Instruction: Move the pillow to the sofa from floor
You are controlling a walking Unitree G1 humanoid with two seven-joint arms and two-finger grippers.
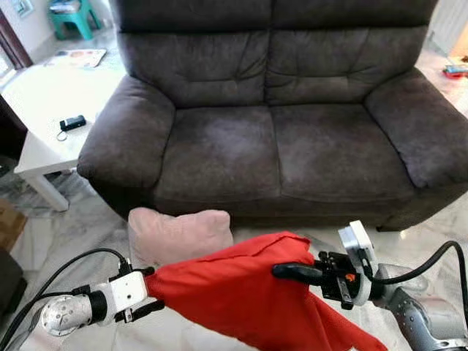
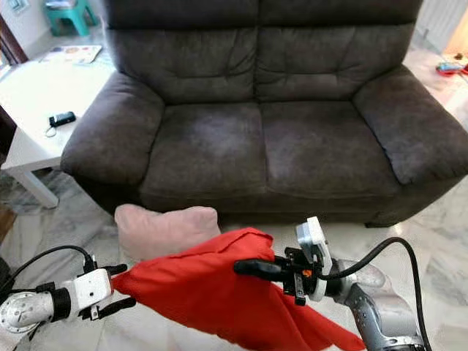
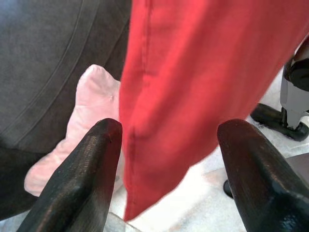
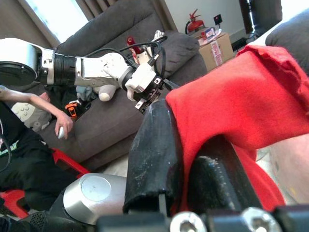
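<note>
Red cloth (image 1: 241, 300) hangs off the marble floor (image 1: 88, 227), stretched between both grippers before the dark grey fabric sofa (image 1: 278, 124). Right gripper (image 1: 281, 270) is clamped on its top corner; left gripper (image 1: 150, 290) has fingers spread around its side edge. A pink cushion (image 1: 179, 234) leans against the sofa's front.
</note>
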